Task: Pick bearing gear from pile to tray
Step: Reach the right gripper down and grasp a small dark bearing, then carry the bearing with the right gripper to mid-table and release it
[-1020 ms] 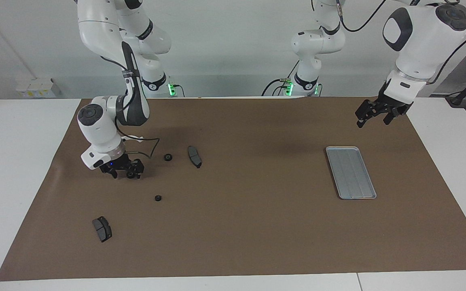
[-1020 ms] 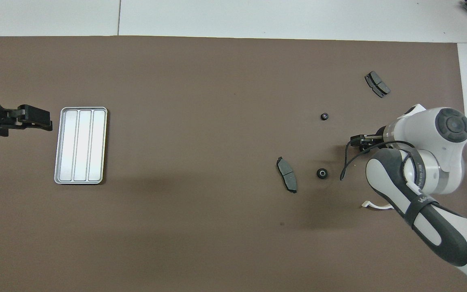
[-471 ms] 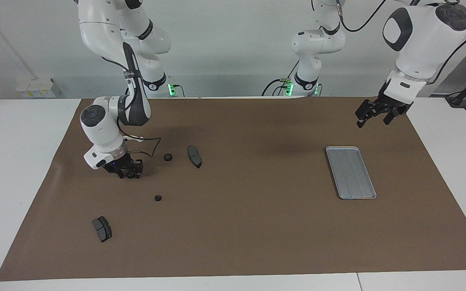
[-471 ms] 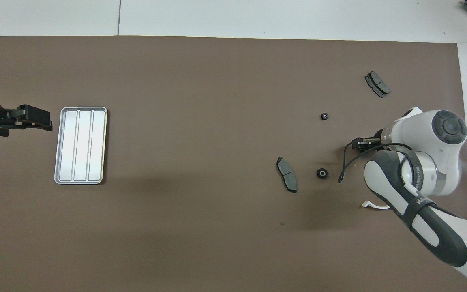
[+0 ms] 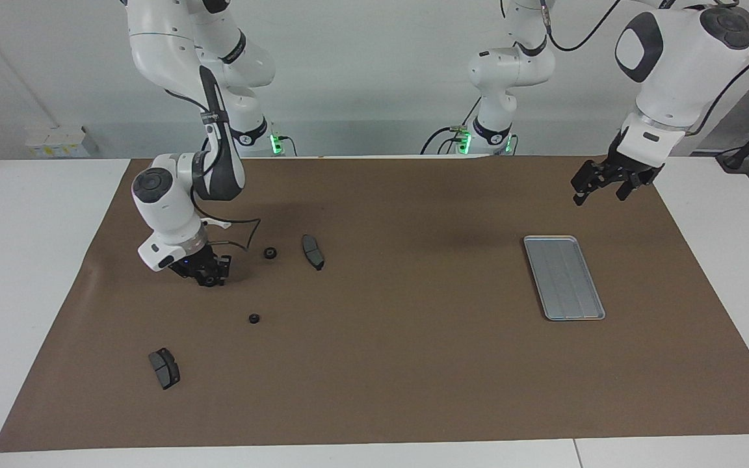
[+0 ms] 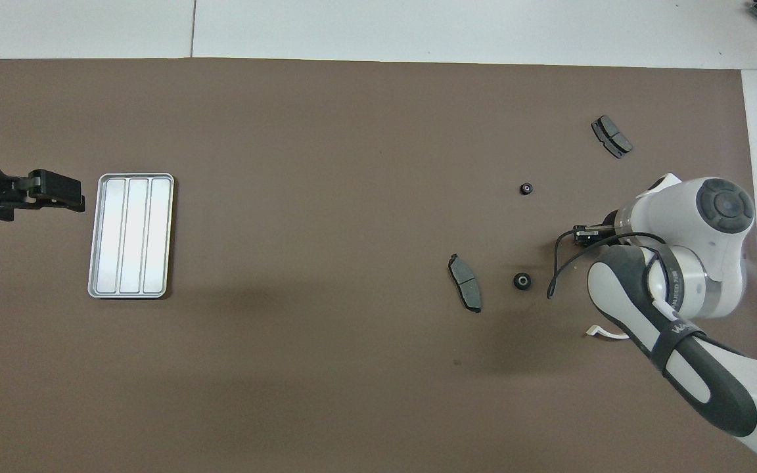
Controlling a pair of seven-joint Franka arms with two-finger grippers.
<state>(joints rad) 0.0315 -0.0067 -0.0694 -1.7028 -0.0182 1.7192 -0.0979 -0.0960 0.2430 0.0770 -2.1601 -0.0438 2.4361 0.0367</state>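
The brown mat (image 5: 413, 377) covers most of the worktop.

The right arm (image 5: 173, 214) reaches down over the pile at its own end of the worktop. The left arm (image 5: 667, 78) waits, with the left gripper (image 5: 602, 185) hanging over the mat at the left arm's end, about midway between the long edges. Its jaws stand spread and hold nothing.

The tray (image 5: 566, 277) lies toward the left arm's end, about midway between the long edges. It is empty.

One brake pad (image 5: 313, 251) lies on the mat in the right arm's half. The second brake pad (image 5: 164, 368) lies toward the corner of the right arm's end and the long edge farthest from the robots. A white part (image 6: 605, 332) shows partly under the right arm.

Two loose gears rest on the mat: gear A (image 5: 270, 253) just beside the first brake pad, gear B (image 5: 254, 318) nearer the long edge farthest from the robots.

Change: one second ago the right gripper (image 5: 209, 276) straddled the clamped gear (image 5: 209, 281) with jaws wide. The jaws are now drawn together, apparently on that gear, low at the mat. Judgement: the grasp is made; lift and transfer to the tray remain.
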